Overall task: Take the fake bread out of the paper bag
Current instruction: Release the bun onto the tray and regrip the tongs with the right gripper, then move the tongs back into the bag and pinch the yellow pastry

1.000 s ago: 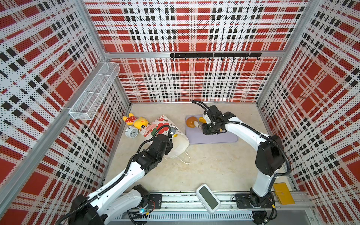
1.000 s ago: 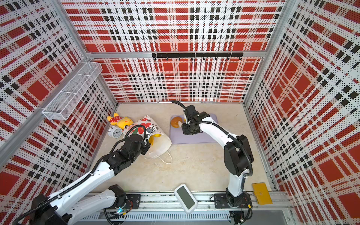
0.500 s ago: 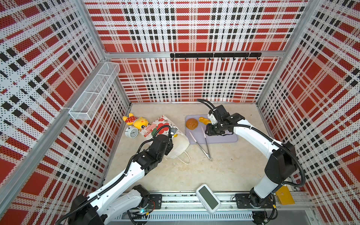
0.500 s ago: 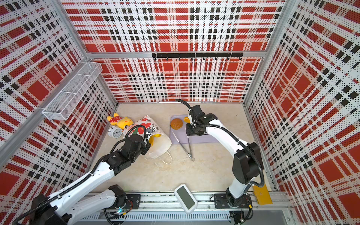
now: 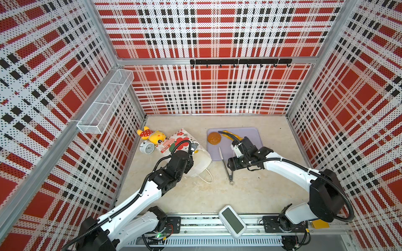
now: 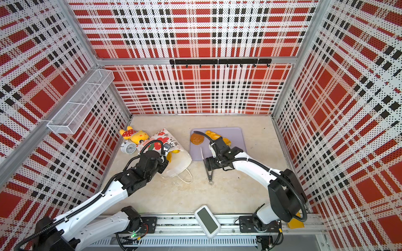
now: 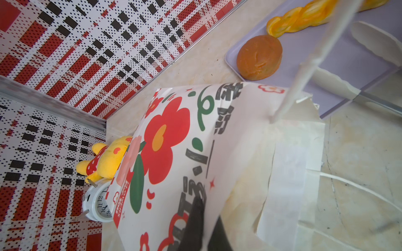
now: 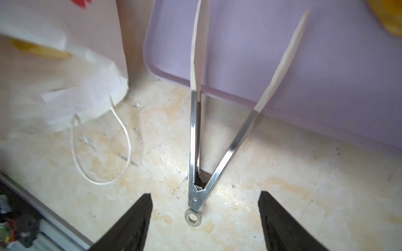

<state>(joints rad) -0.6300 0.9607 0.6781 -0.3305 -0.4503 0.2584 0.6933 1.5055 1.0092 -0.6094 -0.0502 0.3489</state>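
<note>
Top views both show the beige bench (image 5: 217, 195) with the paper bag (image 5: 201, 162) lying on its side left of centre, its open mouth turned toward the tongs. In the left wrist view the left jaws are pressed together on the bag's upper wall at the mouth. The lilac tray (image 5: 254, 135) sits near the bag. Metal tongs (image 8: 193, 139) lie splayed, tips over the tray's edge, hinge on the bench; the right jaws hover spread wide above that hinge, holding nothing. A round brown bun (image 5: 214, 138) and a yellow twisted stick (image 6: 214, 135) rest just beside each other on the tray. More fake bread (image 6: 171, 154), yellow, shows inside the bag's mouth.
</note>
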